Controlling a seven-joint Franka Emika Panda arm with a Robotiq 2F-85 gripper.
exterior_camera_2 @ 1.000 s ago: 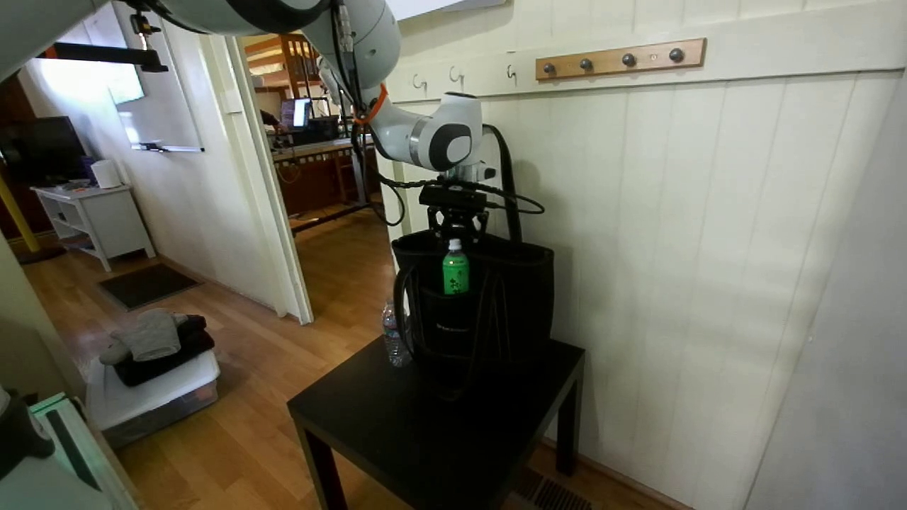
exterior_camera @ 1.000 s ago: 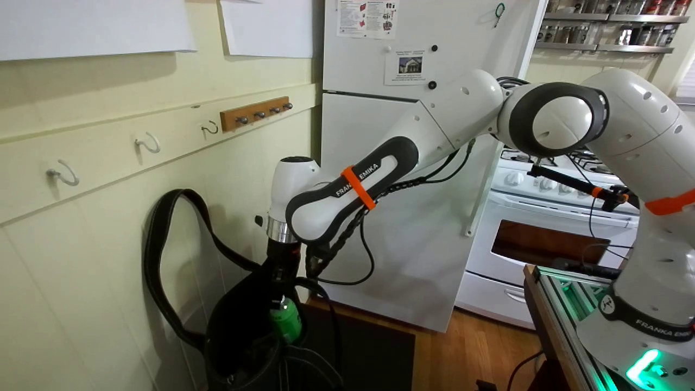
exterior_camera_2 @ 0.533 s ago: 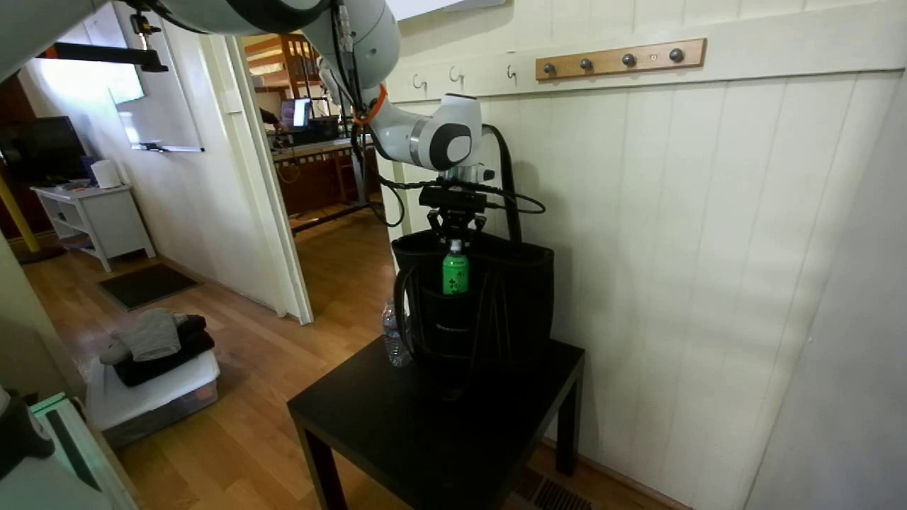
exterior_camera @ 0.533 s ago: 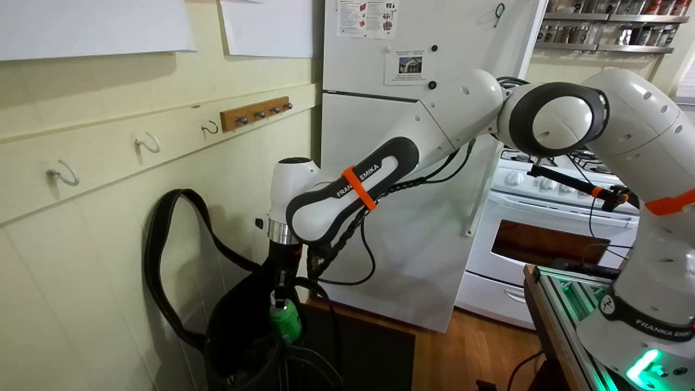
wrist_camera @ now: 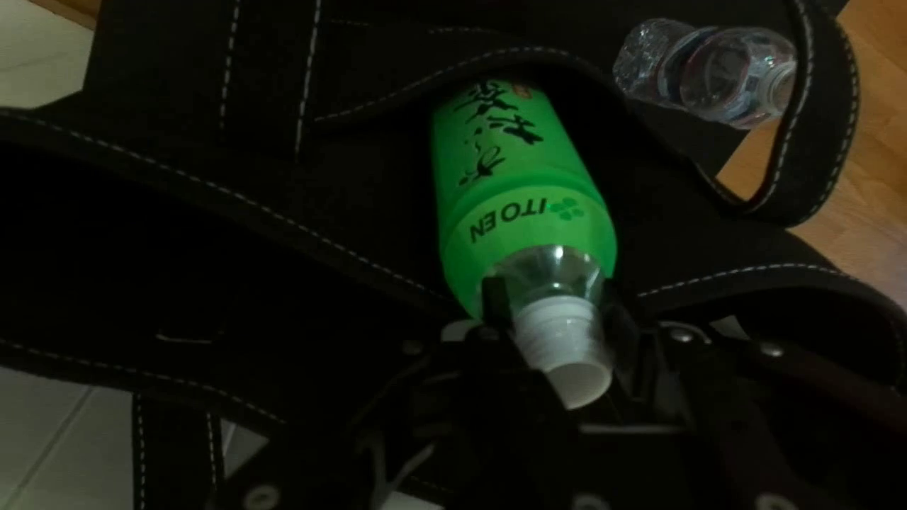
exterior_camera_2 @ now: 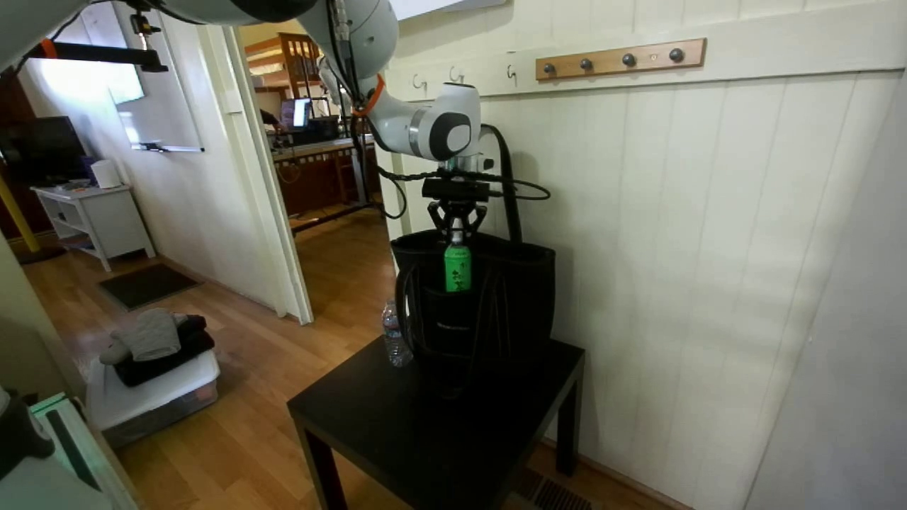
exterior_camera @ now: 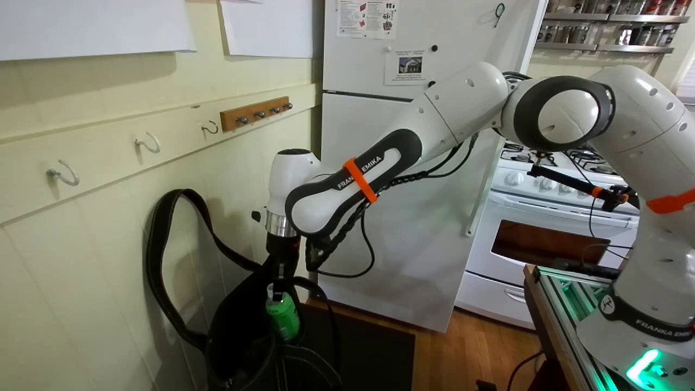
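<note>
White arm outstretched, gripper pointing down, clasping green bottle

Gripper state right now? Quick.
Gripper: closed, holding the green ITO EN bottle by its capped end.

Bottle in outer pocket of bag on table

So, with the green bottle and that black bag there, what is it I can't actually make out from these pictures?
Bag: bottom cut off by the lower edge in an exterior view; inside too dark in the wrist view.
Green bottle: base hidden by the pocket in every view.
Clear bottle: top partly covered by the handle in the wrist view.
Jars: labels too small in an exterior view.
</note>
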